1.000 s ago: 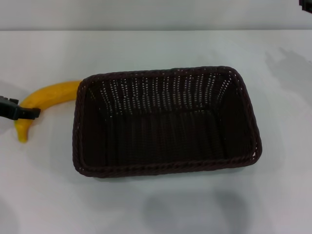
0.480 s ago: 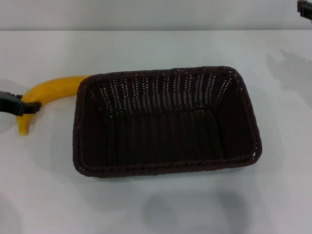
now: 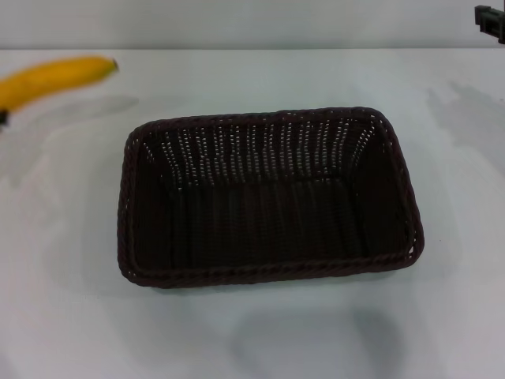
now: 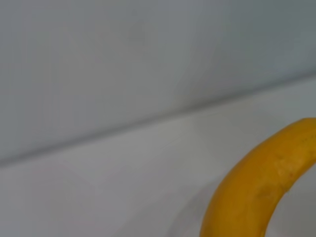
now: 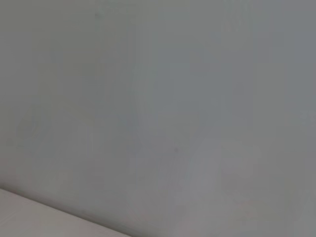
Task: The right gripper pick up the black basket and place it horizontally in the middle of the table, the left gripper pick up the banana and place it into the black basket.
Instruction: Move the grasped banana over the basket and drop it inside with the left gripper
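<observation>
The black basket [image 3: 268,197] lies lengthwise across the middle of the white table [image 3: 63,316], open side up and empty. The banana [image 3: 49,79] hangs in the air above the table's far left, with its shadow on the tabletop below it. Only a dark sliver of my left gripper [image 3: 2,117] shows at the left edge, at the banana's near end, holding it. The banana also fills the corner of the left wrist view [image 4: 256,187]. A bit of my right gripper [image 3: 491,19] shows at the far right corner, well away from the basket.
A grey wall runs along the table's far edge [image 3: 252,49]. Soft shadows lie on the table in front of the basket and at the far right. The right wrist view shows only wall and a strip of table.
The banana has been lifted off the table from beside the basket's left end, up and to the far left. My left gripper has gone with it almost out of view. The basket has not moved.
</observation>
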Motion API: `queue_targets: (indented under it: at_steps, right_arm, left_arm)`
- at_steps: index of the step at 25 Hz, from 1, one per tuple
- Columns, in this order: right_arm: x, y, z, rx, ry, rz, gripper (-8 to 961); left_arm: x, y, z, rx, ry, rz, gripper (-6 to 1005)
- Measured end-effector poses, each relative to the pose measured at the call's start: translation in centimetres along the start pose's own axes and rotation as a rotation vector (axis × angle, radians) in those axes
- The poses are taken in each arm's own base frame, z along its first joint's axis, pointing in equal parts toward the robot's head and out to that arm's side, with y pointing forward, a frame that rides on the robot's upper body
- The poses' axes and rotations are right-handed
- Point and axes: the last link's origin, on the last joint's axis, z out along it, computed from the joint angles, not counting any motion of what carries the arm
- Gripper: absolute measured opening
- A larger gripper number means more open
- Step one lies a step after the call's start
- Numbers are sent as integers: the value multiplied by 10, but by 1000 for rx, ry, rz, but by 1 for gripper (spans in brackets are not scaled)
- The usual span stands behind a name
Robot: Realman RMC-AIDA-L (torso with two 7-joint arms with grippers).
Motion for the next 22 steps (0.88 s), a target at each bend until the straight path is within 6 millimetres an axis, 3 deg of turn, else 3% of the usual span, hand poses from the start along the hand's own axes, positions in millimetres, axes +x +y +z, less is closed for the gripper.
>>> queue_targets:
  at_steps: [4, 8, 9, 10, 15, 22]
  right_arm:
    - [-1, 3, 1, -8, -14, -30, 384]
    - [-3, 6, 3, -9, -32, -59, 384]
    - [-4, 7, 3, -9, -36, -68, 384]
    - [-4, 7, 4, -10, -39, -77, 384]
    - [-5, 5, 2, 1, -51, -108, 385]
    - [2, -10, -5, 43, -57, -128, 386]
  left_arm:
    - [26, 3, -46, -14, 105, 22, 486]
    - [53, 35, -71, -184, 115, 111, 487]
    - [53, 35, -71, -184, 115, 111, 487]
    - [67, 66, -72, -345, 66, 179, 488]
    - [84, 112, -60, -528, -29, 259, 489]
    - [99, 153, -34, -571, -79, 319, 490]
